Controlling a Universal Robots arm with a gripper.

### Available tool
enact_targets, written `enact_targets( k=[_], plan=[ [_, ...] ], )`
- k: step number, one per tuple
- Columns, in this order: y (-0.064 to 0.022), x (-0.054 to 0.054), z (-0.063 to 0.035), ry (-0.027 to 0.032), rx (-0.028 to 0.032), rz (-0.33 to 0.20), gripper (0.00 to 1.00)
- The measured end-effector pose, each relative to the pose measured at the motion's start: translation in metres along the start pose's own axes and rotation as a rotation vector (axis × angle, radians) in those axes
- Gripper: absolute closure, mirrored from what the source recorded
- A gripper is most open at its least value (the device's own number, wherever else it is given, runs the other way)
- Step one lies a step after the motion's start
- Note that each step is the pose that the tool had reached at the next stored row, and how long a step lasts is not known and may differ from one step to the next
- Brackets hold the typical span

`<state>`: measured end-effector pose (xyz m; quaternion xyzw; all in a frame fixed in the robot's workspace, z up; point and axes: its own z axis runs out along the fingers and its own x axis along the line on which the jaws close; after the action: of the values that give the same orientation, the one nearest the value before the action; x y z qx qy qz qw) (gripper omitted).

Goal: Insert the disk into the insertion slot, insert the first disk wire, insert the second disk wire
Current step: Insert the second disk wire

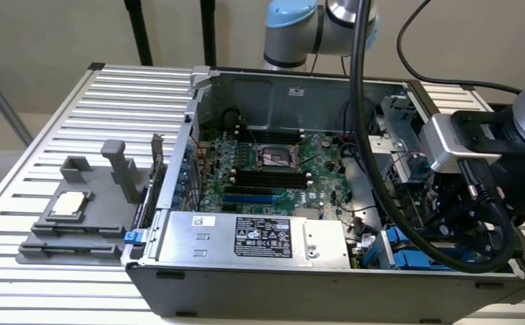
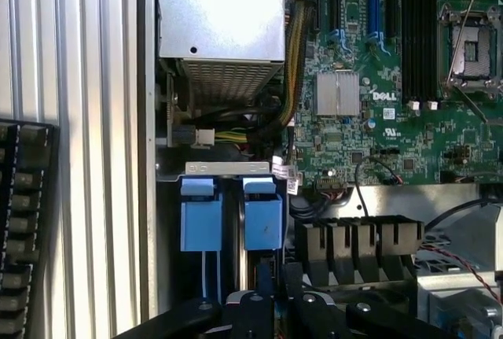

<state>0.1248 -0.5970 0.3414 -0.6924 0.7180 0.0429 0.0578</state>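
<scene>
The insertion slot (image 1: 405, 252), a grey sheet-metal cage with blue plastic parts, sits in the open computer case's corner at the exterior view's right. In the wrist view its grey upper edge (image 2: 228, 168) shows, with two blue tabs (image 2: 263, 221) side by side beneath it. I cannot tell which tab belongs to the disk's frame. The disk's metal body is hidden. My gripper (image 2: 273, 282) is shut, its black fingers (image 2: 258, 280) close to the tab nearer the motherboard. I cannot make out anything held. A thin pale wire (image 2: 206, 272) runs from the other tab.
The green motherboard (image 1: 271, 169) fills the case's middle. The silver power-supply box (image 1: 253, 237) lies along the near wall. Thick black arm cables (image 1: 380, 176) hang over the cage. A grey fixture (image 1: 72, 210) holding a chip stands on the slatted table (image 1: 118, 101) at the exterior view's left.
</scene>
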Motion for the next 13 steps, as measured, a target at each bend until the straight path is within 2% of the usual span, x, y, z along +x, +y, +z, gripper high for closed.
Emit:
enact_targets(
  k=[13],
  plan=[
    [-0.0016,-0.0003,0.0013,-0.0003,0.0,0.0,0.84]
  ],
)
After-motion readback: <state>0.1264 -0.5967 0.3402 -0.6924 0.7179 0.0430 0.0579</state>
